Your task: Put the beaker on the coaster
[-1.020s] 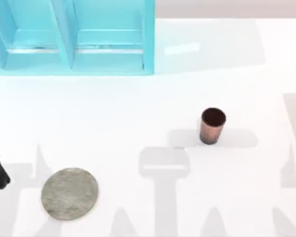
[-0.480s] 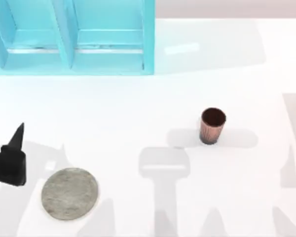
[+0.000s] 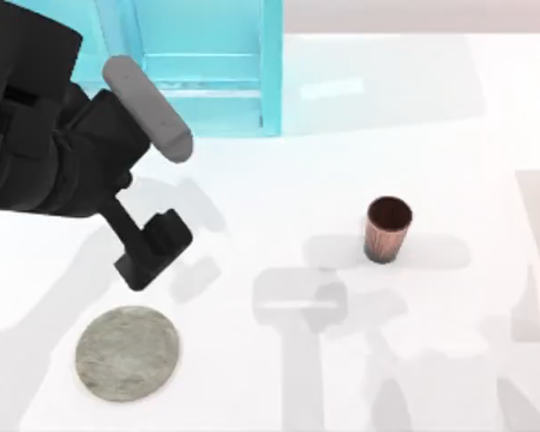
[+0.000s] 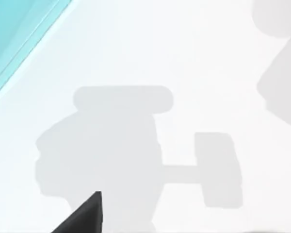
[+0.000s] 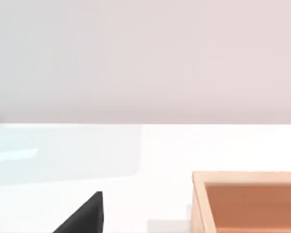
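Observation:
The beaker (image 3: 388,229), a small copper-brown cup with a dark inside, stands upright on the white table right of centre. The coaster (image 3: 127,352), a flat mottled grey disc, lies near the front left. My left arm reaches in from the upper left, and my left gripper (image 3: 153,250) hangs above the table just behind the coaster and well left of the beaker, holding nothing. In the left wrist view a dark tip (image 4: 85,216) hovers over the arm's own shadow on bare table. A dark tip of my right gripper (image 5: 85,216) appears in the right wrist view, away from both objects.
A tall turquoise shelf unit (image 3: 198,81) stands at the back left, close behind the left arm. An open wooden box (image 5: 247,199) sits on the table in the right wrist view. Bare white table lies between the coaster and the beaker.
My left arm has swung up from the front left edge and risen toward the camera, now looming over the back left. Beaker and coaster have not moved.

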{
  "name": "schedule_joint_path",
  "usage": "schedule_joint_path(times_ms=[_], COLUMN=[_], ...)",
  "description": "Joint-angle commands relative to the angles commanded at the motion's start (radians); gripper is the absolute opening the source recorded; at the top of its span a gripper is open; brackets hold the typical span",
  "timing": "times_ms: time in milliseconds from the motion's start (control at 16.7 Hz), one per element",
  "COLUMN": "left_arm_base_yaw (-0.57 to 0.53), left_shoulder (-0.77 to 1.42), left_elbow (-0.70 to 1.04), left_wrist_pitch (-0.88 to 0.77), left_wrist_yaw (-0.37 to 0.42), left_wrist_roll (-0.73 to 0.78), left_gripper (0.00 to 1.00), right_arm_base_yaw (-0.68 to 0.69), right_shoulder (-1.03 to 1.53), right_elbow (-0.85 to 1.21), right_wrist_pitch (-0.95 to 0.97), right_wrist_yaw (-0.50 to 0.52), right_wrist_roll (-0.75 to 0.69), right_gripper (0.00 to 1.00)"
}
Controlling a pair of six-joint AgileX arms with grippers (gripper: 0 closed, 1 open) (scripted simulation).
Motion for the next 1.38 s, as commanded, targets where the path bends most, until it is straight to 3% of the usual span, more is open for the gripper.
schedule_joint_path(times_ms=[480, 840, 1140, 1380], left_arm_base_yaw=[-0.192, -0.226, -0.214, -0.21], left_shoulder=[0.763, 1.1, 1.217, 1.232], left_elbow=[0.779, 1.269, 1.512, 1.55], left_wrist_pitch=[-0.434, -0.641, -0.721, -0.732], left_wrist_yaw=[0.109, 0.17, 0.196, 0.2], left_wrist_roll=[0.265, 0.364, 0.392, 0.395], left_gripper=[1.0, 1.0, 1.0, 1.0], right_arm_base_yaw=[0.0, 0.0, 0.0, 0.0], right_shoulder=[0.0, 0.0, 0.0, 0.0], right_elbow=[0.0, 0.0, 0.0, 0.0], right_wrist_pitch=[0.0, 0.0, 0.0, 0.0], right_wrist_yaw=[0.0, 0.0, 0.0, 0.0], right_wrist_roll=[0.0, 0.0, 0.0, 0.0], right_gripper=[1.0, 1.0, 1.0, 1.0])
